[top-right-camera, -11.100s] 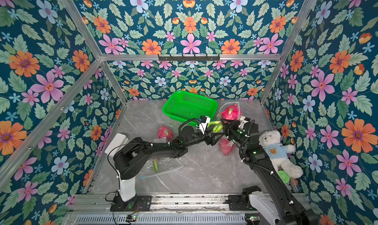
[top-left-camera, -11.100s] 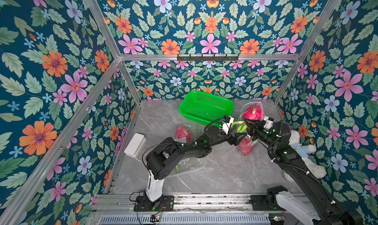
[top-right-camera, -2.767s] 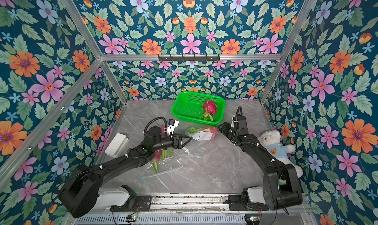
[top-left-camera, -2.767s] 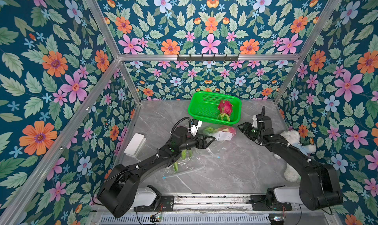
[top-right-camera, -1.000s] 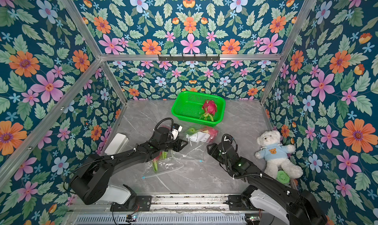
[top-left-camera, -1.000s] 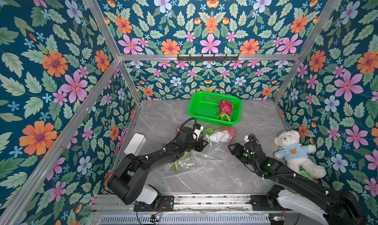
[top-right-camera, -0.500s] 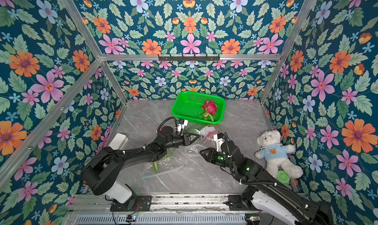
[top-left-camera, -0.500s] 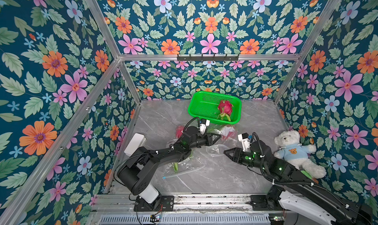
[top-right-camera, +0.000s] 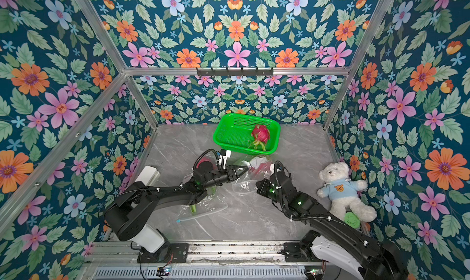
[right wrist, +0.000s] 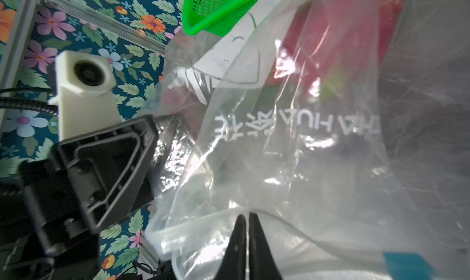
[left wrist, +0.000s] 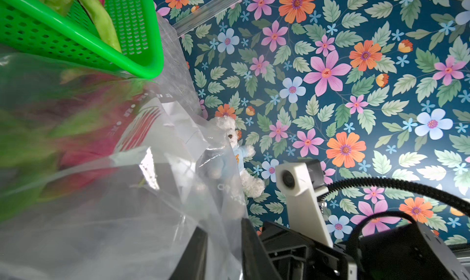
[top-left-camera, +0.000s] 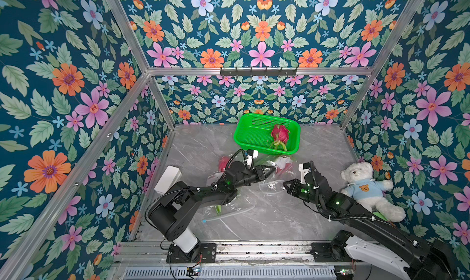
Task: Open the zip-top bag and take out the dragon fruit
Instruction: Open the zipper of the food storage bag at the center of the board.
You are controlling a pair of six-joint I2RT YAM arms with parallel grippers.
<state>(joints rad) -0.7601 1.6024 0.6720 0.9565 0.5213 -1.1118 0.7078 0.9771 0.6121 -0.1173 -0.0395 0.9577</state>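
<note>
A clear zip-top bag (top-left-camera: 276,180) hangs between my two grippers, above the table's middle. Inside it shows a magenta dragon fruit (top-left-camera: 286,165), blurred in the left wrist view (left wrist: 89,131). My left gripper (top-left-camera: 273,169) is part open around the bag's film (left wrist: 127,202), which runs between its jaws (left wrist: 223,240). The right gripper (top-left-camera: 286,185) is shut on the bag's zip rim (right wrist: 198,230), jaws pressed together (right wrist: 246,218). Another dragon fruit (top-left-camera: 279,136) lies in the green basket (top-left-camera: 244,143). A third (top-left-camera: 223,161) lies on the table behind my left arm.
A white teddy bear (top-left-camera: 366,189) sits by the right wall, with a green disc (top-right-camera: 352,219) beside it. By the left wall lies a white box (top-left-camera: 167,178). A second flat clear bag (top-left-camera: 229,210) with a green stalk lies under my left arm.
My right gripper has moved down to the bag's mouth and shut on its rim. The left gripper has moved toward the left and partly closed.
</note>
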